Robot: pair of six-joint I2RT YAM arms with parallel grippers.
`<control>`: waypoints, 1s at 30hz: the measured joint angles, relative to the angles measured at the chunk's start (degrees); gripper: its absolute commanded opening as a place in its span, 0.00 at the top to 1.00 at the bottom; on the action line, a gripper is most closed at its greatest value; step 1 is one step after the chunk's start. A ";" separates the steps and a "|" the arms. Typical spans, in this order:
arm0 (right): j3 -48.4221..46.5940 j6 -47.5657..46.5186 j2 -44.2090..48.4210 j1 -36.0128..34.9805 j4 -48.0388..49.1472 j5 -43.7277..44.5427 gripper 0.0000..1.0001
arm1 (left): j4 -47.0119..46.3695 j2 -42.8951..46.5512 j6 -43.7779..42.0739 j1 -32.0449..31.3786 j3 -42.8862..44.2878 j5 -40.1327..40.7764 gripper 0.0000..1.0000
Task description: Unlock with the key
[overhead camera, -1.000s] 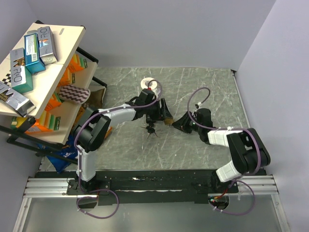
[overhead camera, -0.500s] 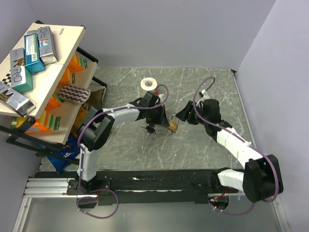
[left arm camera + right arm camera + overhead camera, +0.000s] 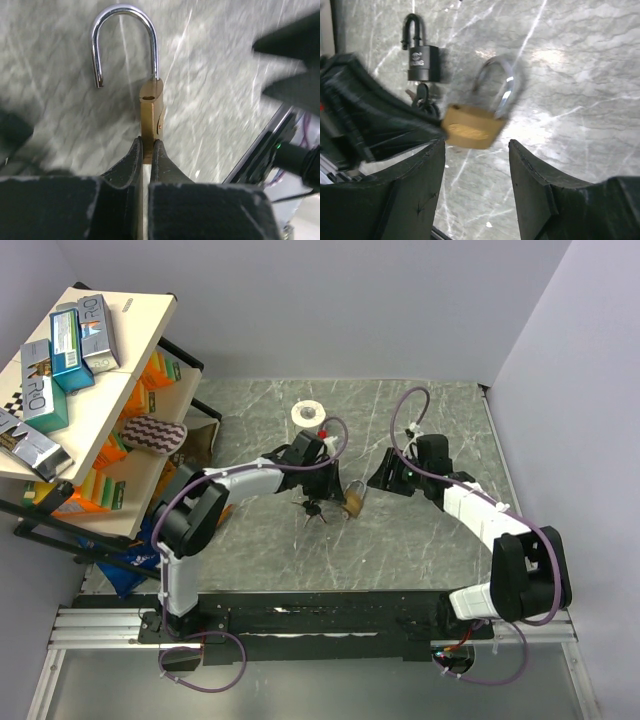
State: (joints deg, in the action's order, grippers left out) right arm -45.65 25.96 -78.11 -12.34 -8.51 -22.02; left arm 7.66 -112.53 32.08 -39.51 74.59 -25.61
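Observation:
My left gripper (image 3: pixel 147 145) is shut on the bottom of a brass padlock (image 3: pixel 151 112), whose silver shackle (image 3: pixel 125 40) stands open with one end free. In the top view the brass padlock (image 3: pixel 353 502) sits just off the left gripper (image 3: pixel 336 490), low over the table. My right gripper (image 3: pixel 476 150) is open and empty, a little to the right of the brass padlock (image 3: pixel 470 131). The key (image 3: pixel 313 510) lies as a dark bunch on the table left of the padlock. In the right wrist view the key (image 3: pixel 422 102) is partly hidden behind the left arm.
A black padlock (image 3: pixel 423 62) with its shackle open lies on the marble table right by the key bunch. A white tape roll (image 3: pixel 307 414) sits farther back. A slanted shelf (image 3: pixel 140 310) with boxes and snack packs stands at the left edge.
My left gripper has shut on the brass padlock. The right gripper has opened, let go of the padlock and drawn back to the right.

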 measured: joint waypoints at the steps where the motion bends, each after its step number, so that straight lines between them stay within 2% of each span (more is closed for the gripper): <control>1: -0.09 -0.55 -0.20 0.50 -0.31 -0.44 0.39 | -0.13 0.94 -0.61 0.00 -1.09 -0.02 0.99; 3: -0.22 -1.75 -0.74 1.81 -0.85 -1.90 0.38 | -0.09 3.06 -2.56 0.00 -3.34 -0.11 0.99; 4: -0.35 -2.56 -1.03 2.64 -1.27 -2.93 0.19 | 0.02 3.98 -3.13 0.07 -4.26 -0.22 0.99; 6: -1.14 -4.31 -1.55 4.26 -2.49 -5.22 0.14 | 0.46 5.77 -4.61 0.11 -5.81 -0.59 0.99; 15: -13.57 -14.95 -6.99 5.68 -5.42 -20.68 0.14 | 1.01 10.73 -7.32 0.55 -6.86 -7.34 0.99; 23: -14.01 -15.85 -14.08 5.07 -4.61 -31.45 0.15 | -0.24 12.28 -6.36 3.45 -7.89 -12.22 0.99; 30: -9.79 -14.88 -16.04 4.24 -1.14 -33.51 0.16 | -3.21 13.07 -5.22 5.95 -8.76 -14.78 0.99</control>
State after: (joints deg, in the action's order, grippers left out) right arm -55.44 11.07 -94.15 -8.10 -9.65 -55.53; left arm 4.45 -99.46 26.85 -33.56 65.82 -40.38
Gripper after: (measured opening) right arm 0.844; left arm 0.015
